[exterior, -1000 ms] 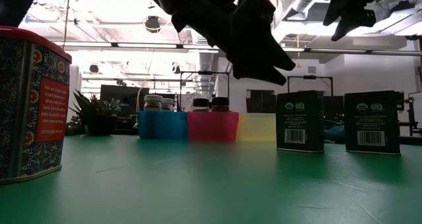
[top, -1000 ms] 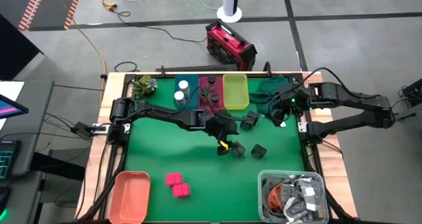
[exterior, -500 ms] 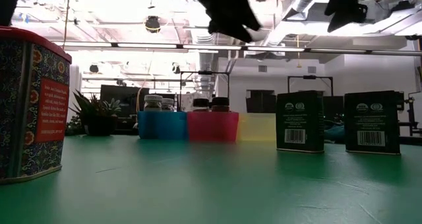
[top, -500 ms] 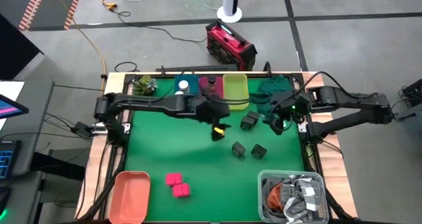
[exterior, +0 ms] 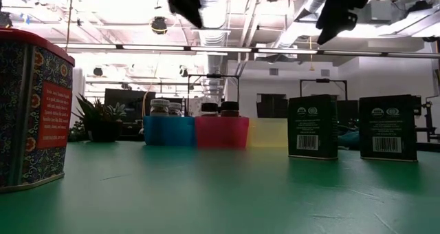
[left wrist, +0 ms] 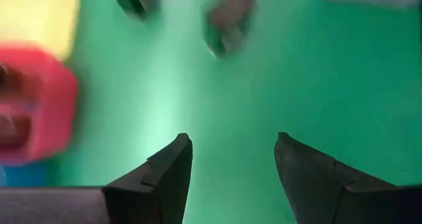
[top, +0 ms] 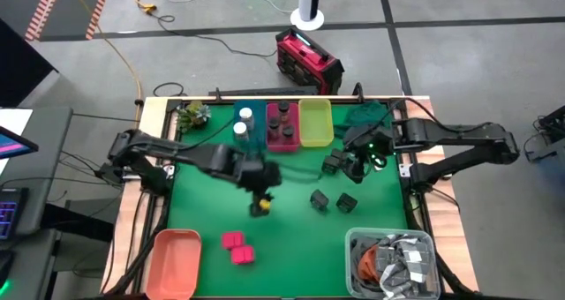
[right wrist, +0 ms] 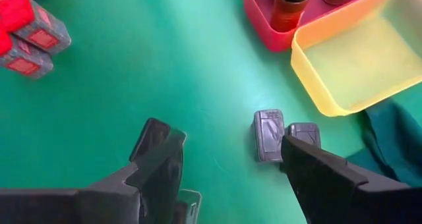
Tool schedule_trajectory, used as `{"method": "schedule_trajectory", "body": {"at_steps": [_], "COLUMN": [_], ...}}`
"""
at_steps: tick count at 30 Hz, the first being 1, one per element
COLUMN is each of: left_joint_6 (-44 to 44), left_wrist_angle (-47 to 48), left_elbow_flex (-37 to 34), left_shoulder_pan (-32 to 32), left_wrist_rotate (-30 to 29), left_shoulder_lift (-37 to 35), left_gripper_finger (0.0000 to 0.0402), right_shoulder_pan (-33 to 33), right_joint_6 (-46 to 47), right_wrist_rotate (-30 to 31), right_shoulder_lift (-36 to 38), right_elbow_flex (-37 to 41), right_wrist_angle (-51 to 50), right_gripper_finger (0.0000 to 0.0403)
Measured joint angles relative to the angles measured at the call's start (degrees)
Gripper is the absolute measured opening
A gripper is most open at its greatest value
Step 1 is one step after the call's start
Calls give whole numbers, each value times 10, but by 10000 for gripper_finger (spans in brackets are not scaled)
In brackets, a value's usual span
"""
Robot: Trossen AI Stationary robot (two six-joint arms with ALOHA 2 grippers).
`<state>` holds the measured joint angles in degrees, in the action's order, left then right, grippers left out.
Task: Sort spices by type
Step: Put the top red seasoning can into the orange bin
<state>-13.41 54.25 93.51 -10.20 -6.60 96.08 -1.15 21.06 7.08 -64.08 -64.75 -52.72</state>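
My left gripper [top: 259,203] [left wrist: 231,140] is open and hangs over bare green mat, left of the black boxes. My right gripper [top: 353,156] [right wrist: 224,135] is open too, in the air just right of a pair of black boxes [top: 333,163] [right wrist: 268,135] that lie side by side on the mat. Two more black boxes [top: 320,198] [top: 346,202] stand nearer. Two pink blocks [top: 237,247] [right wrist: 26,33] sit near the front. White-capped jars [top: 241,122] stand in the blue bin, dark-capped jars [top: 282,119] in the magenta bin [right wrist: 264,13].
The yellow bin [top: 315,123] [right wrist: 356,59] holds nothing. An orange tray [top: 175,260] sits at the near left corner, a grey bin of packets [top: 393,265] at the near right. Dark green cloth [top: 366,116] lies behind my right gripper. A small plant [top: 190,115] stands at the far left.
My left gripper has gone up from beside the black boxes, swung toward the bins, then come back toward the table's left and near side. My right gripper has moved toward the table's left, closer to the pair of black boxes. No object has moved.
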Motion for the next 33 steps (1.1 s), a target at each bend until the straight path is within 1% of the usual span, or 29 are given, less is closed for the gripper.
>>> {"method": "schedule_trajectory", "body": {"at_steps": [5, 8, 12, 16, 20, 22, 26, 29, 33], "left_joint_6": [-107, -179, -242, -320, -393, -403, -416, -432, -407], "left_wrist_angle": [123, 185, 223, 223, 217, 196, 157, 149, 110], "left_elbow_flex": [0, 0, 0, 0, 0, -8, -69, -105, -138], "left_shoulder_pan": [-70, -107, -153, -188, -213, -224, -248, -255, -270], "left_wrist_rotate": [-1, 3, 28, 29, 29, 33, 38, 37, 34], "left_shoulder_lift": [-33, -41, -41, -41, -41, -34, -31, -31, -32], "left_gripper_finger": [203, 203, 203, 208, 233, 249, 273, 279, 279], "right_shoulder_pan": [1, -6, -14, -17, -15, -15, -15, -14, -12], "right_joint_6": [-28, -38, -49, -50, -50, -50, -47, -46, -46], "right_wrist_rotate": [0, -1, 0, 0, 0, 0, 0, 0, 0], "right_shoulder_lift": [1, 4, 3, 3, 3, 3, 3, 3, 3], "right_elbow_flex": [0, 0, 0, 0, 0, 0, 0, 0, 0], "right_wrist_angle": [16, 32, 51, 67, 75, 82, 89, 88, 87], "right_gripper_finger": [284, 284, 284, 284, 284, 284, 284, 284, 284]}}
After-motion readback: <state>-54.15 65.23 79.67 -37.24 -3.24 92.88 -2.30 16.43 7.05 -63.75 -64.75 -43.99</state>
